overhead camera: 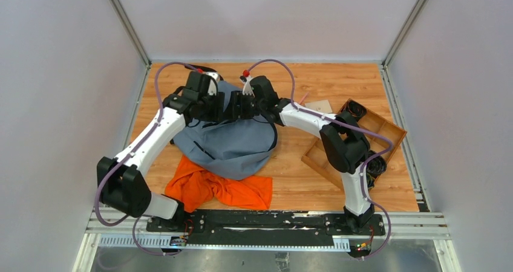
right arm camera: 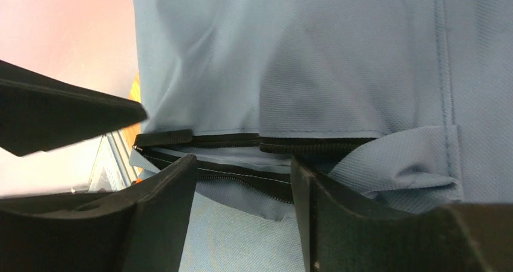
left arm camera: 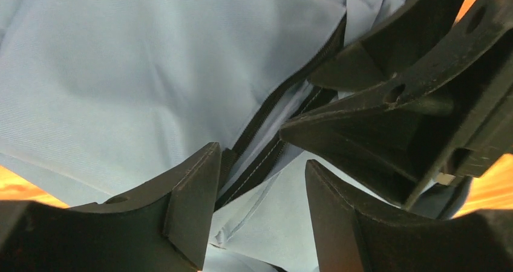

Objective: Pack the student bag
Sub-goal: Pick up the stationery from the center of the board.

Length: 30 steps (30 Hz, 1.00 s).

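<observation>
The student bag (overhead camera: 233,142) is a soft grey-blue backpack lying on the left half of the table. Both grippers meet over its far end. My left gripper (overhead camera: 221,109) is open; in the left wrist view (left arm camera: 263,208) its jaws stand apart over bag fabric (left arm camera: 121,72) and the black zipper (left arm camera: 272,112), touching neither side. My right gripper (overhead camera: 242,110) is open too; in the right wrist view (right arm camera: 242,214) its jaws straddle the partly open zipper line (right arm camera: 260,144). The right gripper's fingers (left arm camera: 393,97) show close in the left wrist view.
An orange cloth (overhead camera: 218,188) lies crumpled at the bag's near edge. A wooden tray (overhead camera: 376,126) with compartments sits at the right, with black round objects (overhead camera: 355,109) in it. A pale card (overhead camera: 319,107) lies beside the tray.
</observation>
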{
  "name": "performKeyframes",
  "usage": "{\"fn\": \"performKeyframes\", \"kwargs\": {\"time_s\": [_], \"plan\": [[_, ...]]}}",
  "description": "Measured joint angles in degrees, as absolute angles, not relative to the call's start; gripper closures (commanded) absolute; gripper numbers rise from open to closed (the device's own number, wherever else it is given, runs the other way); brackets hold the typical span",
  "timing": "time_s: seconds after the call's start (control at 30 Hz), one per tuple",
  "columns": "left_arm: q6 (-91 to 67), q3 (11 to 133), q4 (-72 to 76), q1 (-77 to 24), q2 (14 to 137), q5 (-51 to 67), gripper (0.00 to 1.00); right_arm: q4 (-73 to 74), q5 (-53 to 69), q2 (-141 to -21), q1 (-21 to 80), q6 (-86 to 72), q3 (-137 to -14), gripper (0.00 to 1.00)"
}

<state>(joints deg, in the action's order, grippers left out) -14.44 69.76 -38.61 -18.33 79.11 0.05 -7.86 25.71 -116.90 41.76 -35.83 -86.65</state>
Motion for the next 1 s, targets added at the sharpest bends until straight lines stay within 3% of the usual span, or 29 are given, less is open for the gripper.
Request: {"fn": "performKeyframes", "kwargs": {"time_s": [0.6,1.0], "plan": [[-11.09,69.91,-40.4,-21.39,76.62,-11.6,0.36,-16.19,32.82,-124.2,39.7,-47.31,-94.91,0.33],[-11.97,67.72,-37.93,-21.12,75.42,-11.2,0.34,-41.89,42.78,-125.97,38.57,-69.71,-94.39,0.33]]}}
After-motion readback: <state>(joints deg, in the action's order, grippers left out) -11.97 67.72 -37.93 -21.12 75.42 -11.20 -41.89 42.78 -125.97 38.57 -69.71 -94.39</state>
